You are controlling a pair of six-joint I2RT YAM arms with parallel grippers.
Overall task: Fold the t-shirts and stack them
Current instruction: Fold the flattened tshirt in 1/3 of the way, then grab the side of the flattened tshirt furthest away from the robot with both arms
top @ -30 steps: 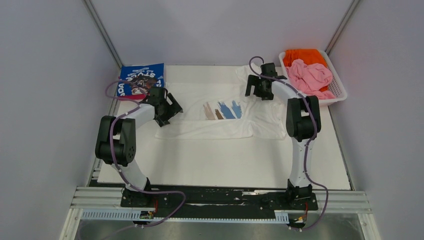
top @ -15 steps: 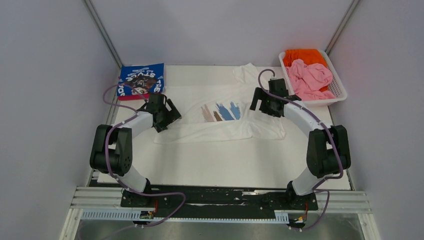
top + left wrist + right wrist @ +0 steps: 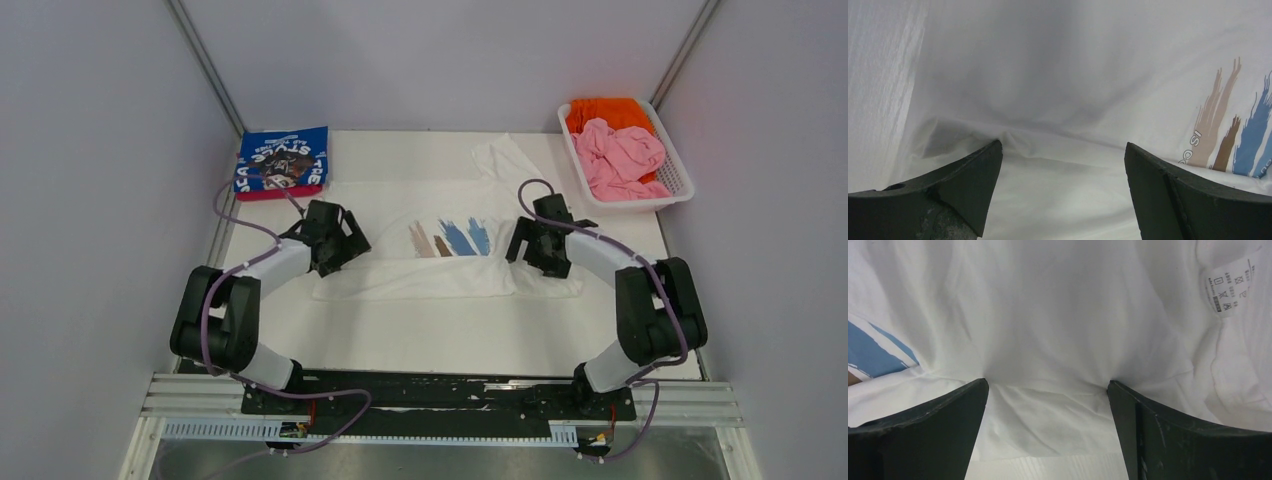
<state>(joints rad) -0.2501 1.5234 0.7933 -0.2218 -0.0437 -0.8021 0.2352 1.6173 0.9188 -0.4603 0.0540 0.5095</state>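
Note:
The white t-shirt [image 3: 455, 262] with tan, brown and blue brush strokes lies spread in the middle of the table. My left gripper [image 3: 348, 244] is open, its fingertips pressing on the shirt's left side; the wrist view shows white cloth [image 3: 1063, 100] between the spread jaws [image 3: 1063, 145]. My right gripper [image 3: 526, 250] is open on the shirt's right side, with cloth [image 3: 1048, 330] bunched at both fingertips [image 3: 1047, 382]. A folded blue t-shirt [image 3: 283, 160] with white lettering lies at the far left. Pink [image 3: 620, 155] and orange [image 3: 600, 110] t-shirts sit in a basket.
The white basket [image 3: 672, 190] stands at the far right corner. A red-pink edge shows under the blue shirt. One sleeve of the white shirt [image 3: 500, 155] reaches toward the back. A care label [image 3: 1230, 282] shows in the right wrist view. Grey walls enclose the table.
Both arms have drawn back toward the near edge, the right one from beside the basket. The white shirt has slid nearer with them and its right side is smoother.

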